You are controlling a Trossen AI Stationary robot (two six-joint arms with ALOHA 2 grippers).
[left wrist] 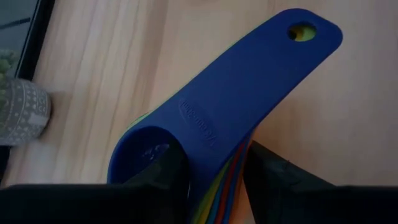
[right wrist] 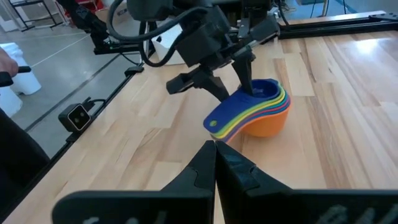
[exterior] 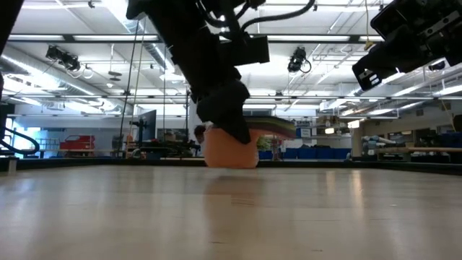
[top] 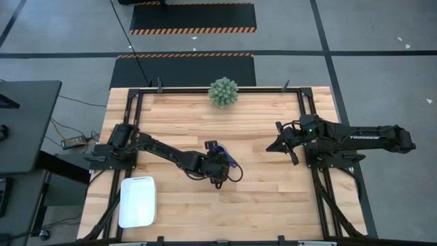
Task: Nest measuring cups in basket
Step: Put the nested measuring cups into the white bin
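Note:
The measuring cups (right wrist: 258, 111) stand nested in one stack at the table's middle, dark blue on top and orange (exterior: 231, 153) at the bottom. The flat handles fan out to one side. My left gripper (left wrist: 214, 168) is above the stack and shut on it; it also shows in the high view (top: 220, 171). My right gripper (right wrist: 214, 152) is shut and empty, off the table to the right of the stack (top: 272, 145). The white basket (top: 136, 201) lies at the near left corner. My left gripper holds the nested cups at the bowl's rim beside the handles (left wrist: 205, 155). One finger (left wrist: 163, 169) is inside the dark blue top cup and the other (left wrist: 273, 180) is outside the stack's wall. The fingers come from above, slanting down. The orange bottom cup is at the table top; whether it touches, I cannot tell.
A spiky green ball plant in a grey pot (top: 223, 92) stands at the far edge's middle. Black frame rails run along the table's left and right sides (top: 311, 123). Bare wood lies between the stack and the basket.

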